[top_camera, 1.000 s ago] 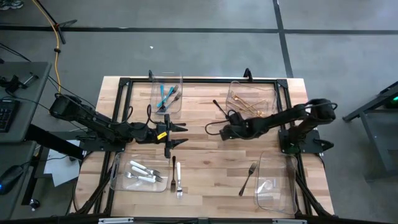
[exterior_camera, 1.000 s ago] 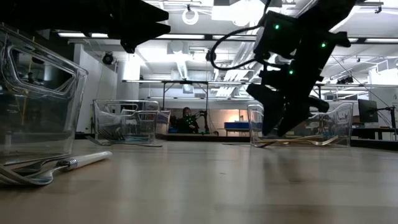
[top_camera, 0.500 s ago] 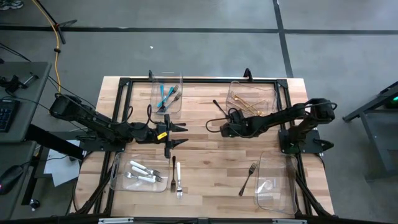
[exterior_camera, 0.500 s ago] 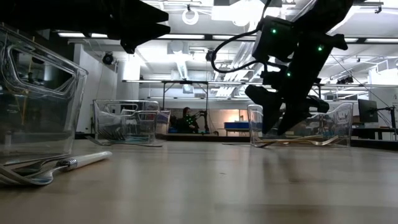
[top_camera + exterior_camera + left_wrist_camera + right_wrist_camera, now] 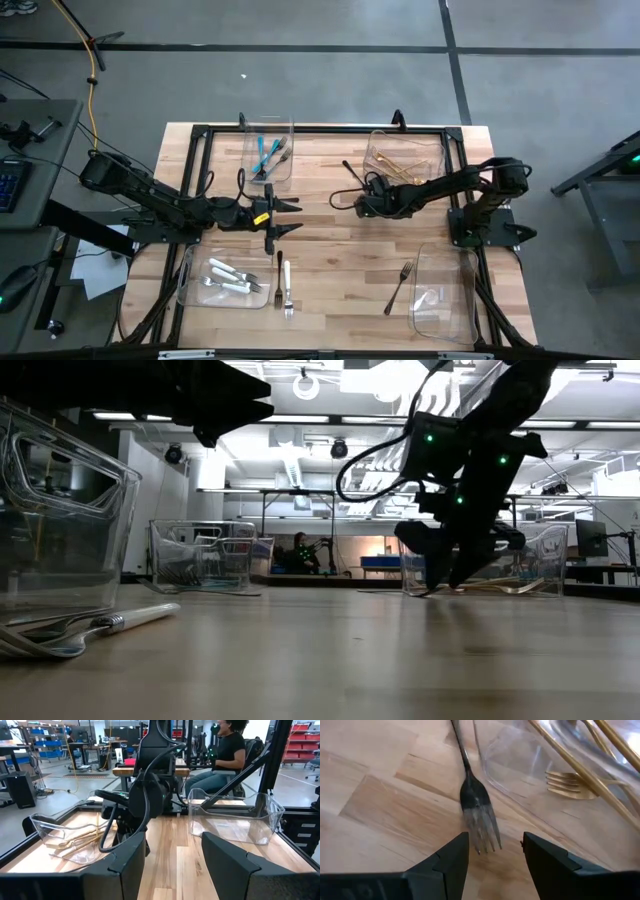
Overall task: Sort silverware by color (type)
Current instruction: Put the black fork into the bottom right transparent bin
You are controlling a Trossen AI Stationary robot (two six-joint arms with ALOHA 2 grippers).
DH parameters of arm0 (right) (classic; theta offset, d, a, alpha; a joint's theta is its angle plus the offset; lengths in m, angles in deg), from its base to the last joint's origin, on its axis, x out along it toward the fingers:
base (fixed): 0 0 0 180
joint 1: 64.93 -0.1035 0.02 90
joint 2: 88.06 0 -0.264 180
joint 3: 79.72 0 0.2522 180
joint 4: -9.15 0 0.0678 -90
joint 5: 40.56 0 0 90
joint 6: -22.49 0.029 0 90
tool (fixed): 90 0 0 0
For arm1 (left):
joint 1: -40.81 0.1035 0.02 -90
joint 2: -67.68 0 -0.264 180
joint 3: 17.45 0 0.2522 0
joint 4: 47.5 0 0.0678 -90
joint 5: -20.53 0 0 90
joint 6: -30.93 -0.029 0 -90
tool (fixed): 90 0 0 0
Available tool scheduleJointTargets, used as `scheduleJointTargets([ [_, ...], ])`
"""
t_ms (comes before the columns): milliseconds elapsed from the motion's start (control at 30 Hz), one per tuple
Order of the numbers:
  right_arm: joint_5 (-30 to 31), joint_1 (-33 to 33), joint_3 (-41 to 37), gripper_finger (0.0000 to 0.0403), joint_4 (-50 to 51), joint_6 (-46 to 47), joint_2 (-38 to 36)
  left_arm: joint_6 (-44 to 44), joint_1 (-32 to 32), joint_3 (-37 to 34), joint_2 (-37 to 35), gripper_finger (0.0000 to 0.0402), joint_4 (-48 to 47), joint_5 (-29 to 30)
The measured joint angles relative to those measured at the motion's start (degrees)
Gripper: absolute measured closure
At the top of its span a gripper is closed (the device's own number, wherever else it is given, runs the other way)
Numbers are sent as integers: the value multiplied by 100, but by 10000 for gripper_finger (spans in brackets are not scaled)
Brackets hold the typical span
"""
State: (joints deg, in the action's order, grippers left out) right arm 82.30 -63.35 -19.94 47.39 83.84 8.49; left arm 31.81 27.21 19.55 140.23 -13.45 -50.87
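dark fork [image 5: 479,815]: handle cut off by frame edge | gold utensils [image 5: 585,775]: ends cut off

The floor [image 5: 330,70] around the wooden table [image 5: 330,260] is grey concrete crossed by dark lines. Long ceiling lights [image 5: 300,422] shine over an open workshop. Red shelves [image 5: 300,742] stand far back, and a person [image 5: 225,755] sits at a bench [image 5: 150,770].

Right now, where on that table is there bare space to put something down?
Bare wood lies between the white-handled fork and the steel fork. It is crowded near the gold bin, where the right pincer hovers over a dark fork.
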Motion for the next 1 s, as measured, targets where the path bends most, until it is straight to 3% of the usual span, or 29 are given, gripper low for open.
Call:
scheduleJointTargets([
  [767,159,107,4,220,-470,-508,348,101,0,0,0,215,-92,1],
  [1000,116,105,2,279,-487,-508,348,102,0,0,0,215,-92,1],
])
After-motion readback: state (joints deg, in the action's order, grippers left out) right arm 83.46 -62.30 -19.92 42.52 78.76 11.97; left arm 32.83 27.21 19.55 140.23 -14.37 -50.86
